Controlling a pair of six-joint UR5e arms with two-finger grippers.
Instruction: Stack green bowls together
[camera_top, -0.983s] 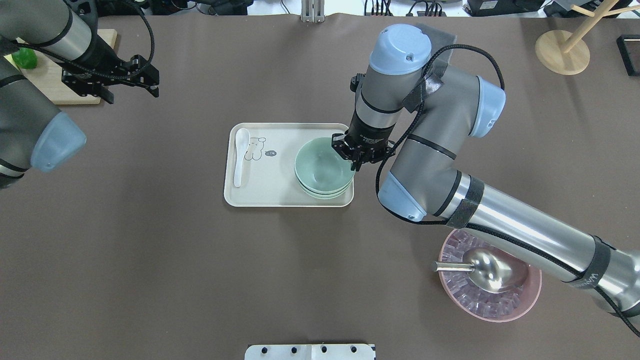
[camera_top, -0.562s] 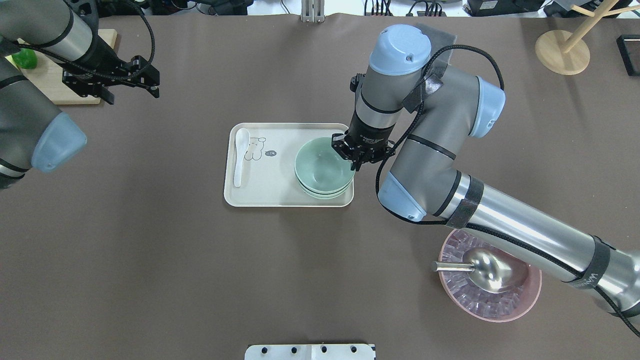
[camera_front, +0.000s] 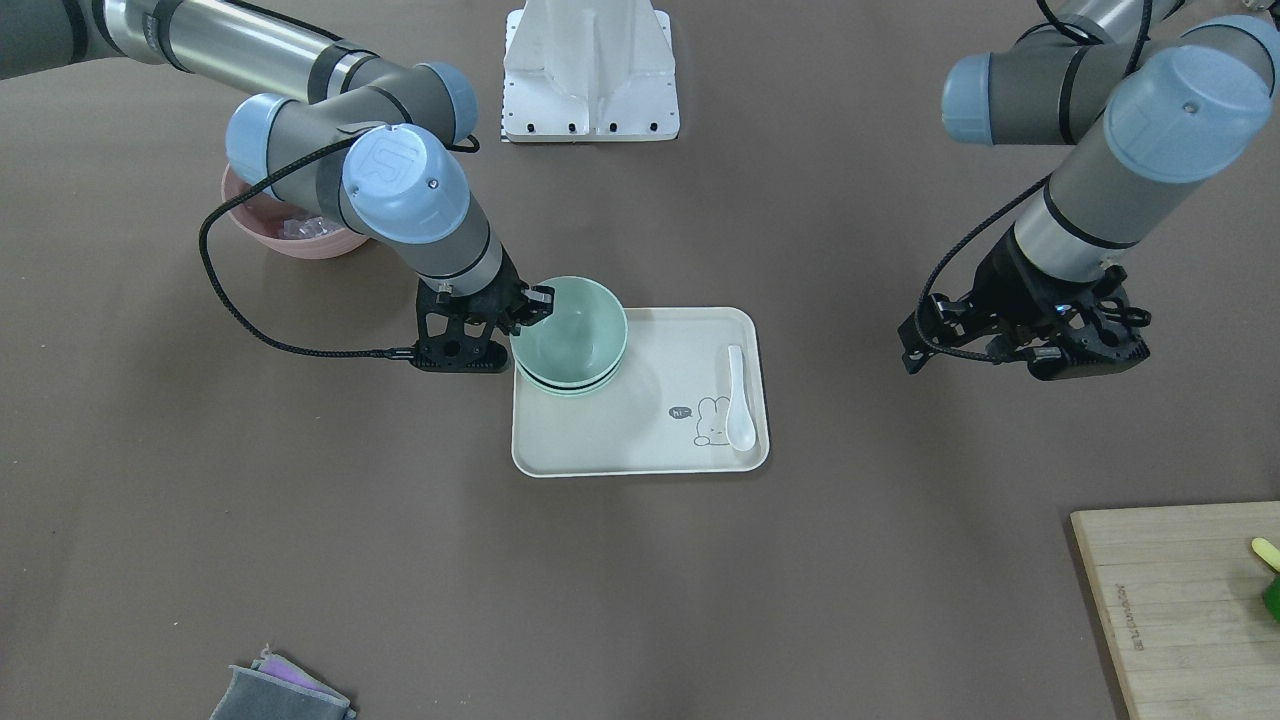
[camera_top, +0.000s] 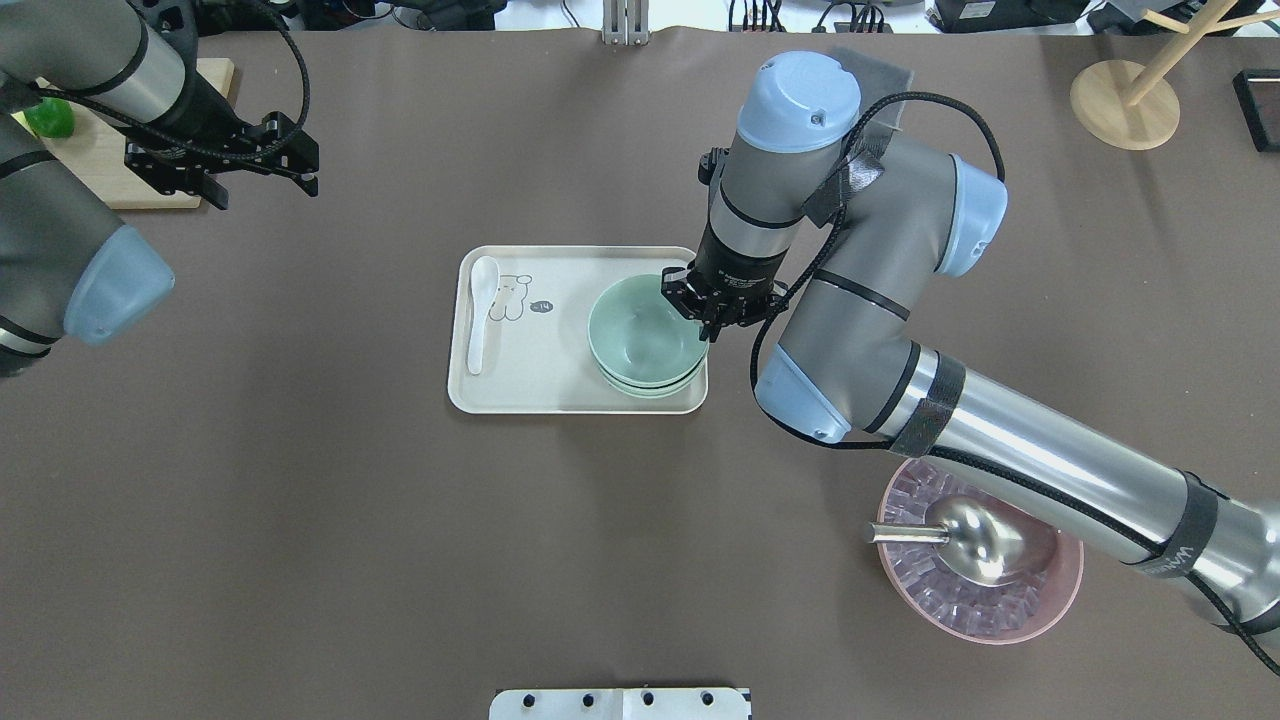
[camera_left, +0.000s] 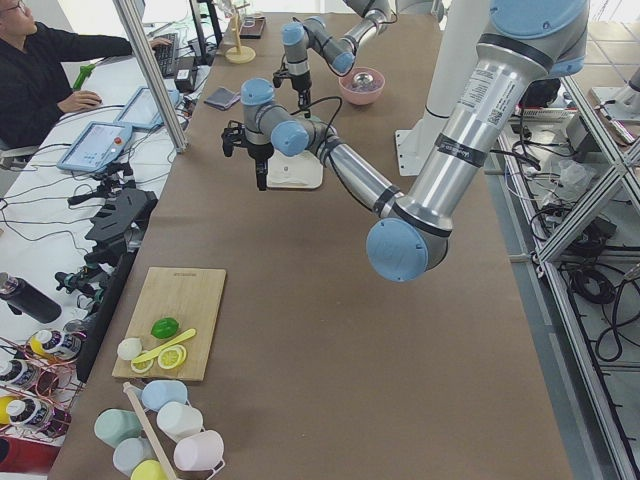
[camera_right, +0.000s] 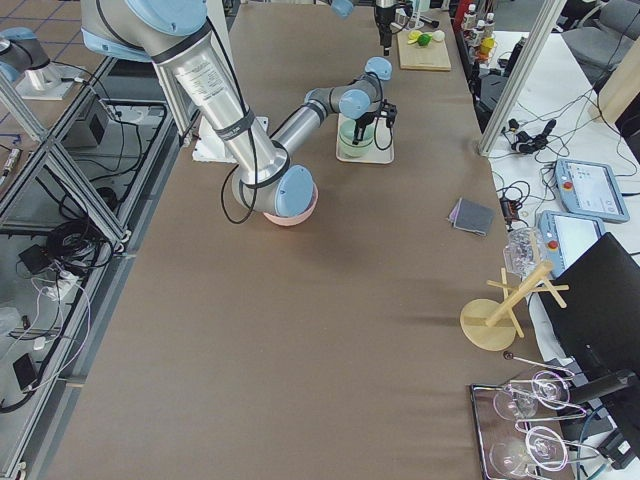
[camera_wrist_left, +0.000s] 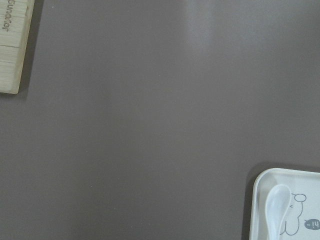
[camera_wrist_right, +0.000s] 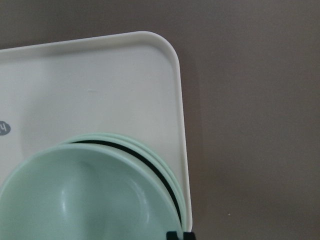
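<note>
The pale mint-green round bowls are smooth matt plastic. Cream rectangular tray: smooth, matt. White spoon: glossy. Silver scoop: polished reflective metal. Pale cutting board: bare wood. Brown table cover: matt

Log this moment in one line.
right hand: shut on top bowl rim | lower bowls: nested on tray | left hand: open over table

Pale mint-green bowls; cream tray with rabbit drawing; white spoon; brown table; pink bowl
</note>
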